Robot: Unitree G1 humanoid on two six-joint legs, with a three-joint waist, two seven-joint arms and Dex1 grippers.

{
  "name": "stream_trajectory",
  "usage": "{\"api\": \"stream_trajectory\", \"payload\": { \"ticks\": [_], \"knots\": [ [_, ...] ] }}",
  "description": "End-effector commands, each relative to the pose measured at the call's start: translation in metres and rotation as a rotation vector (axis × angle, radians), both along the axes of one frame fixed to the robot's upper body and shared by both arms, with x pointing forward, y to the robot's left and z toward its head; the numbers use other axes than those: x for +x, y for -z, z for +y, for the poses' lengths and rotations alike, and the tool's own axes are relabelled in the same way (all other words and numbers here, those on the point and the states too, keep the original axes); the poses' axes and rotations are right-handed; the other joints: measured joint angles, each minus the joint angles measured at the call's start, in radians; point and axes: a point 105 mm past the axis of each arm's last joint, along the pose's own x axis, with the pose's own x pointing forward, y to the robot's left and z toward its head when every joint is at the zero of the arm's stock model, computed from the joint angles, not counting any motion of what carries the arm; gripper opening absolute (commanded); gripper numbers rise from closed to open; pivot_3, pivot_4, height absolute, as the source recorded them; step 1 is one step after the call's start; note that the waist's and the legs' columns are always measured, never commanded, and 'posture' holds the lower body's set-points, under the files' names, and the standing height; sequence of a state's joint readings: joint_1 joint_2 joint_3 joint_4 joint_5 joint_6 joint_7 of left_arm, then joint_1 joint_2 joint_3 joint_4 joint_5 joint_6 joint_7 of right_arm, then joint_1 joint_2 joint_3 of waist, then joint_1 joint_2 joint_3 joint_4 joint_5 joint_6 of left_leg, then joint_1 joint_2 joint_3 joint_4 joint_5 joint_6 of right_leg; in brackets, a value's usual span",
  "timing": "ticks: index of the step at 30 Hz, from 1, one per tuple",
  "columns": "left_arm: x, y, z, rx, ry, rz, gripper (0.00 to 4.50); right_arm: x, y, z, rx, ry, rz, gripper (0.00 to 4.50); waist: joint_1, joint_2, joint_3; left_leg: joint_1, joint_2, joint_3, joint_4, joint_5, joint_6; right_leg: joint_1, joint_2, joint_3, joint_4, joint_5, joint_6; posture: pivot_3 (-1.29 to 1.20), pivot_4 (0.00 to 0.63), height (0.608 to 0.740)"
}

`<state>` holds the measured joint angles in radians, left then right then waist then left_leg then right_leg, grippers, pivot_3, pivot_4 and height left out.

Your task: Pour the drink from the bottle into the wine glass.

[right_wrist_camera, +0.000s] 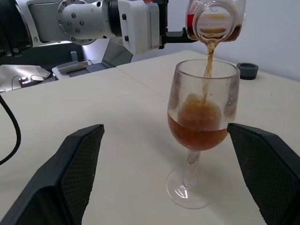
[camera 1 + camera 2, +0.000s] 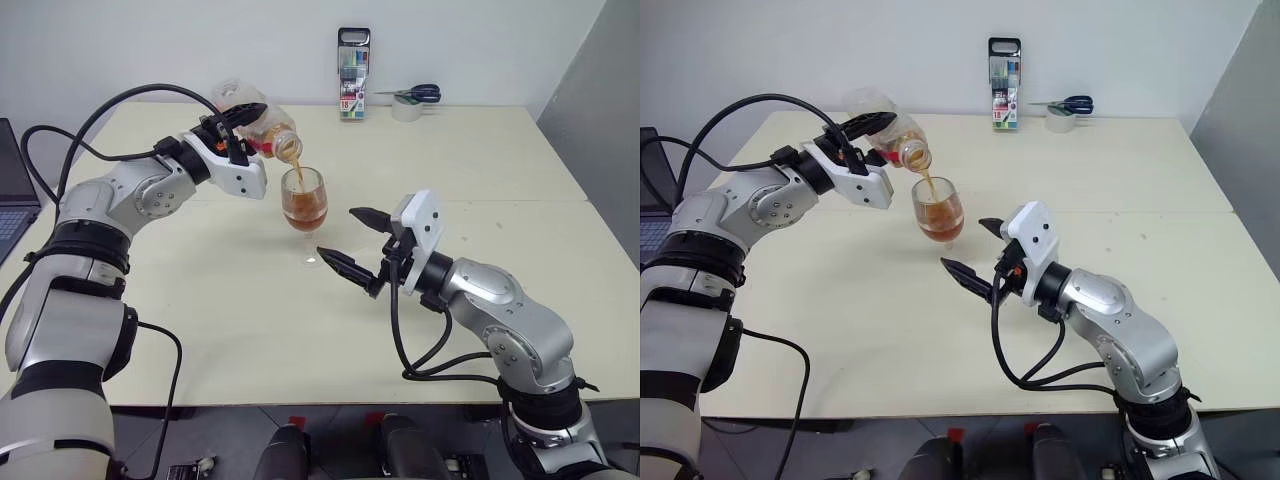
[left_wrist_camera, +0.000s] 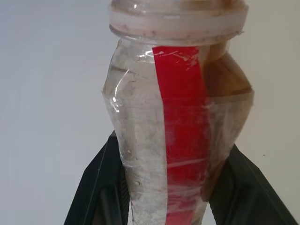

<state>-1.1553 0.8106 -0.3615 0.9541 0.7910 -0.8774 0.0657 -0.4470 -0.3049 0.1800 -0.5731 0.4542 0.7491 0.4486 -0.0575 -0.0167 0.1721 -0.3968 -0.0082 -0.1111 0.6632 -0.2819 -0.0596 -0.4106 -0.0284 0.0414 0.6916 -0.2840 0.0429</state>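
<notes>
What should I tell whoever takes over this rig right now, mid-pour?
Left pincer: shut on the bottle, which is tipped mouth-down over the wine glass.
Right pincer: open and holding nothing, its fingers apart just short of the glass, not touching it.
Wine glass: upright on the table, bowl roughly half full of the drink.
Done: bottle uncapped, lifted and tilted; a stream is running into the glass.
Left: finish the pour, watch the level, tip the bottle back upright and set it down.
Away from the work, at the far edge: a marker pack, scissors on a tape roll.
</notes>
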Motion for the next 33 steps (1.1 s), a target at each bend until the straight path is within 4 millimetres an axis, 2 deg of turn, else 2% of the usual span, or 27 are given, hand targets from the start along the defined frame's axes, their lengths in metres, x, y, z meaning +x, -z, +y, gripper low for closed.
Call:
{"api": "stream_trajectory", "payload": {
  "ticks": [1, 16, 27, 33],
  "knots": [
    [-0.004, -0.026, 0.002, -0.01, 0.001, -0.074, 1.73, -0.008, -0.01, 0.002, 0.025, -0.018, -0.043, 4.5, 0.0, 0.0, 0.0, 0.0, 0.0, 0.0, 0.0, 0.0, 0.0, 0.0, 0.0, 0.0, 0.0, 0.0, 0.0, 0.0, 0.15, 0.74],
    [-0.001, -0.026, 0.004, -0.024, -0.013, -0.055, 1.73, -0.009, -0.009, 0.004, 0.029, -0.024, -0.038, 4.5, 0.0, 0.0, 0.0, 0.0, 0.0, 0.0, 0.0, 0.0, 0.0, 0.0, 0.0, 0.0, 0.0, 0.0, 0.0, 0.0, 0.15, 0.74],
    [0.001, -0.023, -0.004, -0.138, 0.025, 0.027, 1.73, -0.009, -0.011, 0.004, 0.032, -0.027, -0.044, 4.5, -0.001, 0.0, 0.0, 0.0, 0.0, 0.0, 0.0, 0.0, 0.0, 0.0, 0.0, 0.0, 0.001, 0.0, 0.0, 0.0, 0.15, 0.74],
    [0.002, -0.016, -0.005, -0.254, 0.04, 0.129, 1.73, -0.009, -0.011, 0.006, 0.036, -0.032, -0.054, 4.5, -0.002, 0.0, 0.0, 0.0, 0.0, 0.0, 0.001, 0.0, 0.0, 0.0, 0.0, 0.0, 0.001, 0.0, 0.0, 0.0, 0.15, 0.74]
  ]
}}
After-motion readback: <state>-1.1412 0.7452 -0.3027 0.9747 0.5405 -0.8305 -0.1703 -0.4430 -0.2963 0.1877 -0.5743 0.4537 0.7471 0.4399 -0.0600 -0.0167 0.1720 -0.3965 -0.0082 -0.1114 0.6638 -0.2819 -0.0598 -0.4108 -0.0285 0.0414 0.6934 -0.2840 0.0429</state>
